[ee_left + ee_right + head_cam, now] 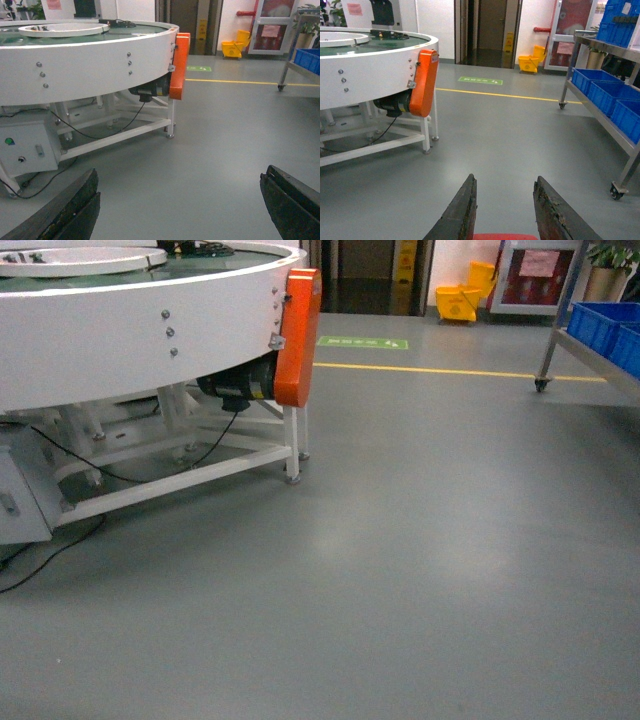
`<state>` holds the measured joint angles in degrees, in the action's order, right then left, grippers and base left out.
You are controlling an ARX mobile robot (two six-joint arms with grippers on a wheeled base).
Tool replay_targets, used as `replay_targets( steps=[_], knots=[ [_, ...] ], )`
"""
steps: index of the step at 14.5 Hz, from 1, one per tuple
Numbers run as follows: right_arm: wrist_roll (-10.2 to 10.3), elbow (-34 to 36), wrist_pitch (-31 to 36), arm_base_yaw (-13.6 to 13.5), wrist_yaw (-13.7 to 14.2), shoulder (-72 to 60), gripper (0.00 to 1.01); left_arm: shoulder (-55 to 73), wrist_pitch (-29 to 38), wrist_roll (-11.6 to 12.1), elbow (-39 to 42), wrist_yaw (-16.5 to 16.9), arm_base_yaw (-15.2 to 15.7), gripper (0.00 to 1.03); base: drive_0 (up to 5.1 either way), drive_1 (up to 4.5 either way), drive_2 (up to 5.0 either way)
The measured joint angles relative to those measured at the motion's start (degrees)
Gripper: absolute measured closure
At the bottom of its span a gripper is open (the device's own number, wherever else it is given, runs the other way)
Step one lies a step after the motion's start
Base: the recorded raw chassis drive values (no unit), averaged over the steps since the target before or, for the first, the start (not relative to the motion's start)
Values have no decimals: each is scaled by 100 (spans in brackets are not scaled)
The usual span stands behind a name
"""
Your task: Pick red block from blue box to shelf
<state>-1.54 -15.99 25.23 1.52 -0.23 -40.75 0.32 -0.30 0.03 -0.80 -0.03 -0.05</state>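
The right gripper [502, 210] has its 2 fingers drawn narrow, and a sliver of the red block [505, 236] shows between them at the bottom edge of the right wrist view, so it appears to be holding it. The left gripper [180, 205] hangs wide and empty. The blue box is in no view. The shelf [605, 90], with its blue crates [600, 87], stands to the right across bare grey floor [420, 570]. The step looks like carrying: keep the grip firm, turn the base right, and stay clear of the round white machine [140, 320].

Red block [505, 236] sits between jaws; steel shelf [600, 75] bears blue crates.
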Motion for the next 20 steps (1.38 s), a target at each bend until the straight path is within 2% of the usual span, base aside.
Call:
replay_targets(
  steps=[5, 20],
  knots=[
    [-2, 0, 7, 0, 0, 7, 73, 0, 2, 0, 0, 0, 0, 5, 0, 0, 0],
    [-2, 0, 7, 0, -2, 35, 73, 0, 4, 0, 0, -2, 4, 5, -161, -161, -161]
  ],
)
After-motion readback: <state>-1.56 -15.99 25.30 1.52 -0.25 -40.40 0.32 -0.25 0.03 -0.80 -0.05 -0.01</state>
